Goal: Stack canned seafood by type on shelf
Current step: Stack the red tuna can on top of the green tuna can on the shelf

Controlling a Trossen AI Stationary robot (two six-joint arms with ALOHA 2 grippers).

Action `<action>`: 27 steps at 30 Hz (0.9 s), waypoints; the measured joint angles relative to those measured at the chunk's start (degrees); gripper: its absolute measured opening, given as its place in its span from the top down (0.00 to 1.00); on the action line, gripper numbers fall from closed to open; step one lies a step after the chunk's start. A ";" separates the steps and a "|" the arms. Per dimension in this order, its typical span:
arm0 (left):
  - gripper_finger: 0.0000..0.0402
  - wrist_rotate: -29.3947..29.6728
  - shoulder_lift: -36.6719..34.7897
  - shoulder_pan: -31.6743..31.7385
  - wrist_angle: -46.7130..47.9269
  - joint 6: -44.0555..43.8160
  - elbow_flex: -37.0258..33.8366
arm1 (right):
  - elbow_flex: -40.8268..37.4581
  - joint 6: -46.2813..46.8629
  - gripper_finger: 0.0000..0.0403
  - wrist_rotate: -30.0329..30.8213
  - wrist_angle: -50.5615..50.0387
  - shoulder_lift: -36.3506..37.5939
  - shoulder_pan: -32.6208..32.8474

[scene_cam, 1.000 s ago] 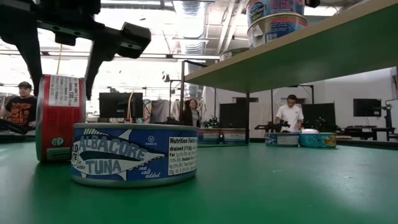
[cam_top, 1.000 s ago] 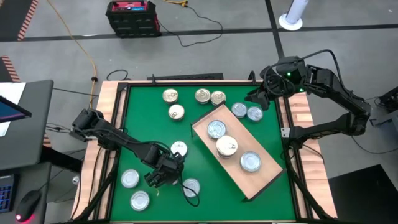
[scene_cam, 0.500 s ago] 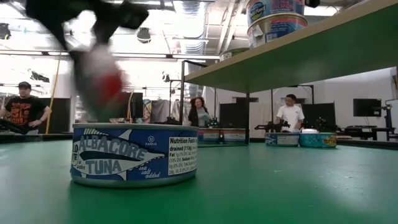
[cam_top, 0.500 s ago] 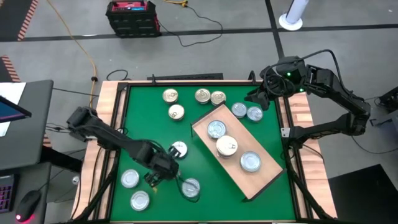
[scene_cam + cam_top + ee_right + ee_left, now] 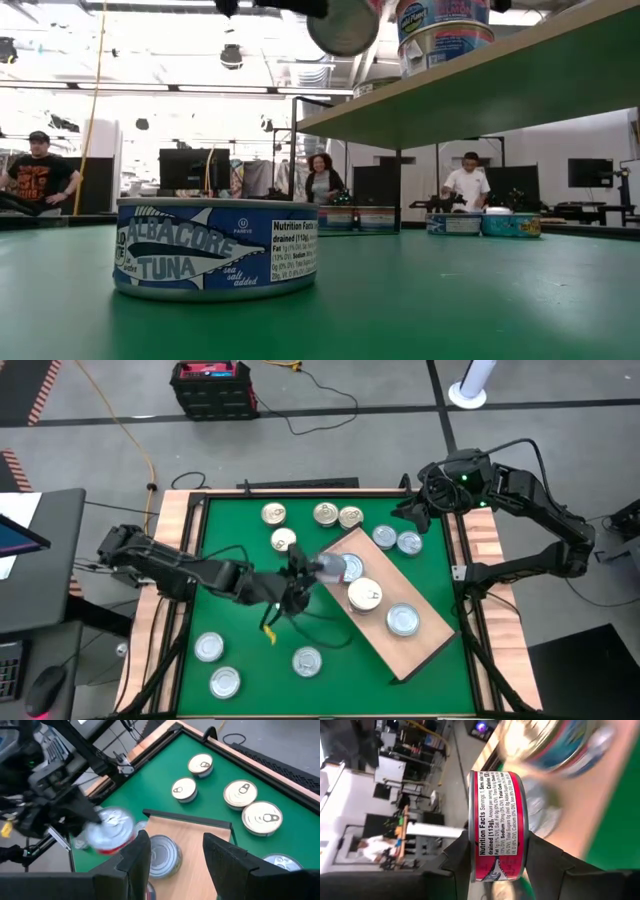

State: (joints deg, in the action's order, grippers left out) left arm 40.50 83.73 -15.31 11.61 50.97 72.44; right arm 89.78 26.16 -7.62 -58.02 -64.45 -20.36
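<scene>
The left gripper (image 5: 300,575) has its fingers (image 5: 547,862) shut on a red can (image 5: 496,826), lifted on its edge by the near corner of the shelf (image 5: 425,645), which carries two silver cans and a gold-lid one. The right gripper (image 5: 410,510) waits open over the desk's (image 5: 230,550) far corner.

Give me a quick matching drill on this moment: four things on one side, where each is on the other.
Things:
1. red-label can
2. Albacore tuna can
3. gold-lid can
4. right gripper

Places:
A. on the green mat, near the low camera
B. on the shelf
C. held in the left gripper's fingers, above the shelf's end
D. waiting over the table's far right corner

Pairs: 1-C, 2-A, 3-B, 4-D
</scene>
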 joint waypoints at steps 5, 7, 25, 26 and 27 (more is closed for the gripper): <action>0.64 -7.03 -0.02 6.78 -4.14 7.27 0.03 | 0.00 0.16 0.49 0.00 0.93 -0.02 0.00; 0.63 -12.19 -0.01 9.19 -6.31 10.81 0.04 | 0.00 0.16 0.49 0.00 1.50 -0.02 0.00; 0.63 -19.69 6.31 11.65 -6.75 25.00 0.17 | 0.00 0.11 0.49 0.00 2.49 -0.04 0.00; 0.63 -19.71 6.36 11.65 -6.48 24.86 0.17 | 0.00 -0.17 0.49 -0.02 2.63 -0.04 0.00; 0.62 -19.81 6.45 11.67 -6.21 24.84 0.15 | 0.00 -0.52 0.49 0.00 2.80 -0.04 0.00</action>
State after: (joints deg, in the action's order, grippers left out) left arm 20.69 90.17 -3.64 5.41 75.81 72.59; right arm 89.78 25.65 -7.62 -55.22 -64.49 -20.36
